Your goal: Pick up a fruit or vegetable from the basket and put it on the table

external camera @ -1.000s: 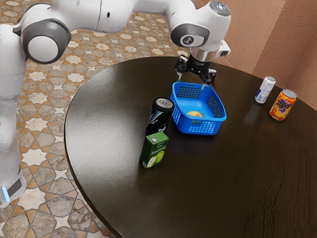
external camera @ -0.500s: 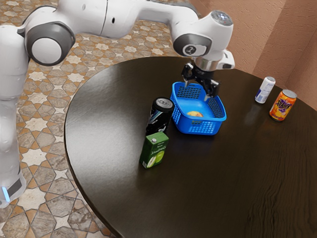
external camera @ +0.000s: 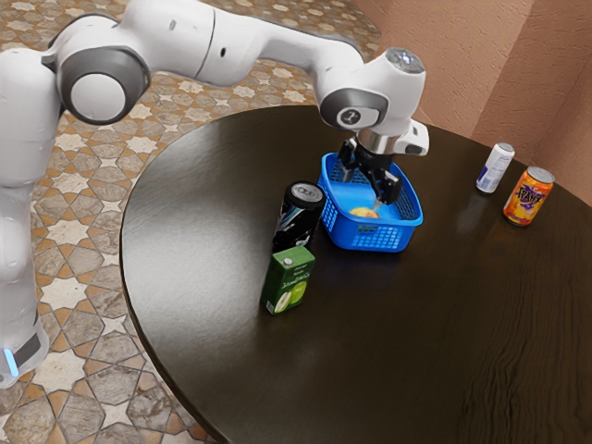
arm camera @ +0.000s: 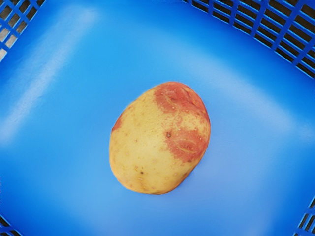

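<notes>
Your claw (external camera: pixel 363 192) hangs at the mouth of the blue basket (external camera: pixel 370 240), its two fingers spread well apart, with nothing gripped between them. You have the potato (arm camera: pixel 160 137) below it, lying on the basket's smooth blue floor, mostly yellow with red patches toward one end and a small dark spot or two on its skin. Look at the exterior view and you'll see one fingertip close to the potato; whether it touches, you can't tell from here. Your basket sits upright on the dark round table (external camera: pixel 416 333), its walls a lattice of small openings. Just beside it, on the exterior view's left, you have a black can (external camera: pixel 301 211) standing upright, and next to that, nearer the camera, a green carton (external camera: pixel 289 281) with pale green fruit printed on its face. Well apart from the basket, toward the exterior view's right, you'll find a white can (external camera: pixel 495 169) and an orange can (external camera: pixel 529 197), both upright and near each other.
</notes>
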